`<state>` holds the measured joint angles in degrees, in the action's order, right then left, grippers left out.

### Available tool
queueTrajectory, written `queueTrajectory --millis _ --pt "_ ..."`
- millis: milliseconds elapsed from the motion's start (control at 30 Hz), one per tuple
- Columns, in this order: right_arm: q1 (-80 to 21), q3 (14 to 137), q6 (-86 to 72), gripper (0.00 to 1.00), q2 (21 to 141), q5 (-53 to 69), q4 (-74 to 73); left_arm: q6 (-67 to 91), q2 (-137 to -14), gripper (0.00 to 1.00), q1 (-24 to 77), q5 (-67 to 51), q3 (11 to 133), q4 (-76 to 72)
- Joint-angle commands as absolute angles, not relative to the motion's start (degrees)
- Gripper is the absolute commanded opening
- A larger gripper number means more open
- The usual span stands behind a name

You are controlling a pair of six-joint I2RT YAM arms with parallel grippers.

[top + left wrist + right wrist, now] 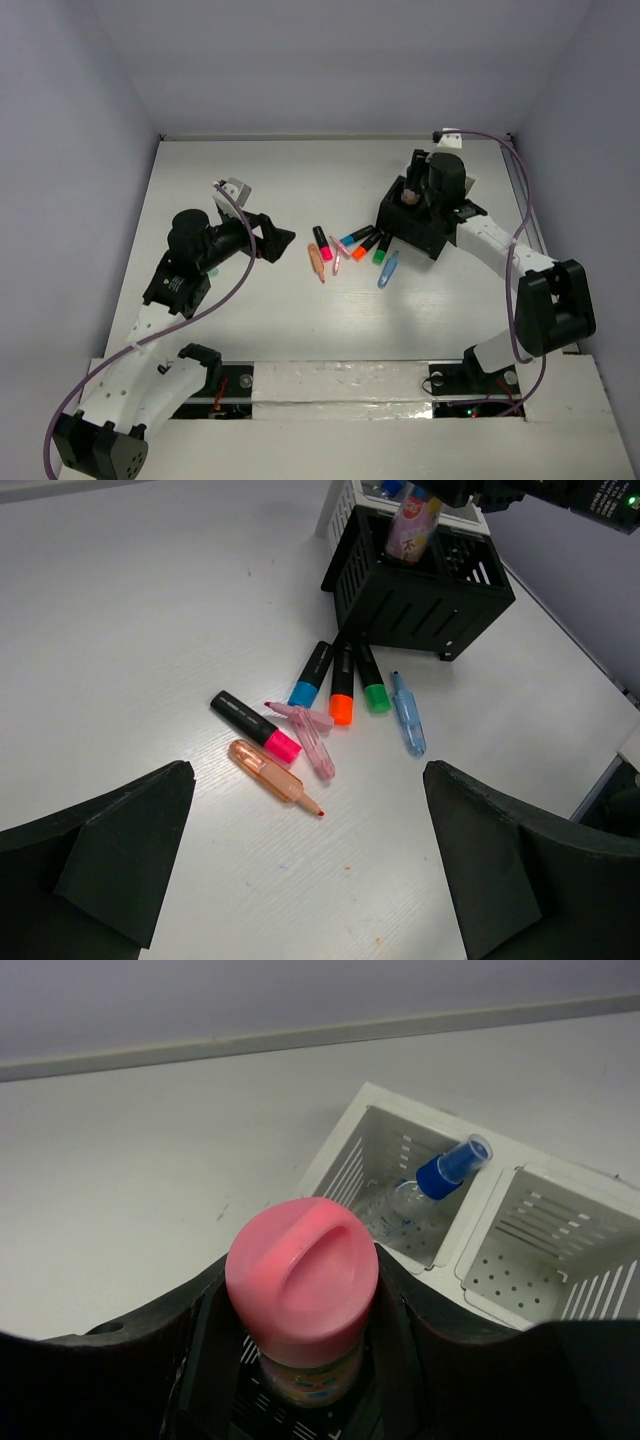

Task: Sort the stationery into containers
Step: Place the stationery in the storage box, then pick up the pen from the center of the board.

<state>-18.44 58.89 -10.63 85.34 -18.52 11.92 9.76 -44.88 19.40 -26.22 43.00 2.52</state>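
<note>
Several small markers and pens lie in a cluster mid-table: a pink-capped marker (255,728), an orange pen (272,775), a clear pink pen (312,738), blue-capped (311,673), orange-capped (342,685) and green-capped (371,680) markers, and a light blue pen (408,715). My left gripper (275,240) is open and empty, left of the cluster (350,250). My right gripper (410,195) is shut on the pink round-topped piece (302,1280), which stands in the black box (420,590). The blue-capped bottle (440,1175) lies in the white box (497,1192).
The white box (345,505) stands right behind the black box, toward the back right. Grey walls close the table at the back and both sides. A cable loops off each arm.
</note>
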Motion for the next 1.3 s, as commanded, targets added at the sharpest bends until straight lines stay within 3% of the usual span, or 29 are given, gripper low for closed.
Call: queueTrajectory --millis 0,133,167,267,367,433,500,533,567,600,667,833,933,1067,1133,1267 --pt "-18.3 57.8 -12.0 0.15 85.5 -17.5 16.3 10.2 -44.5 0.99 19.4 -25.9 45.3 1.2" --pt "-18.3 56.3 -12.6 0.51 85.3 -15.5 16.8 10.2 -44.2 0.99 19.4 -25.6 45.2 1.2" --pt "-18.3 56.3 -12.6 0.67 85.1 -15.0 16.4 10.2 -44.2 0.99 19.4 -25.5 45.3 1.1" --pt "-18.3 57.0 -12.5 0.83 83.9 -13.8 15.2 10.2 -44.1 0.99 19.4 -25.3 45.3 1.3" --pt "-18.8 58.3 -12.7 0.88 82.6 -12.7 13.5 10.2 -44.1 0.99 19.4 -25.3 45.4 1.2" --pt "-20.6 59.0 -11.8 0.88 82.2 -14.2 12.8 10.2 -44.0 0.99 19.4 -25.3 45.4 1.3" --pt "-25.3 59.4 -10.2 0.80 82.7 -16.2 12.7 10.1 -43.9 0.99 19.4 -25.0 45.3 1.2" --pt "-26.9 59.9 -9.2 0.68 83.4 -16.0 12.1 10.2 -43.9 0.99 19.4 -24.9 45.4 1.4" --pt "-28.5 61.9 -9.1 0.39 84.3 -15.8 10.1 10.2 -43.8 0.99 19.4 -24.4 45.4 1.4" --pt "-31.2 62.9 -9.1 0.22 85.3 -14.4 9.2 10.2 -43.6 0.99 19.4 -24.2 45.4 1.4" --pt "-33.0 66.1 -9.7 0.10 88.9 -11.5 6.2 10.1 -43.4 0.99 19.4 -23.0 45.4 1.8" --pt "-38.0 73.6 -10.5 0.13 97.8 -8.8 -2.6 9.9 -41.7 0.99 19.4 -17.6 45.5 2.8" --pt "-39.6 79.3 -9.7 0.25 103.8 -8.0 -8.1 9.9 -41.0 0.99 19.4 -15.4 45.8 3.5" --pt "-40.9 85.5 -9.3 0.53 110.4 -6.2 -14.3 9.8 -40.3 0.99 19.4 -14.3 45.8 3.8" --pt "-40.9 88.2 -9.3 0.59 113.8 -5.2 -15.5 9.8 -40.3 0.99 19.4 -14.4 45.8 3.8" --pt "-41.9 91.4 -9.8 0.60 118.6 -5.7 -17.9 9.8 -40.5 0.98 19.4 -14.9 45.7 3.8"
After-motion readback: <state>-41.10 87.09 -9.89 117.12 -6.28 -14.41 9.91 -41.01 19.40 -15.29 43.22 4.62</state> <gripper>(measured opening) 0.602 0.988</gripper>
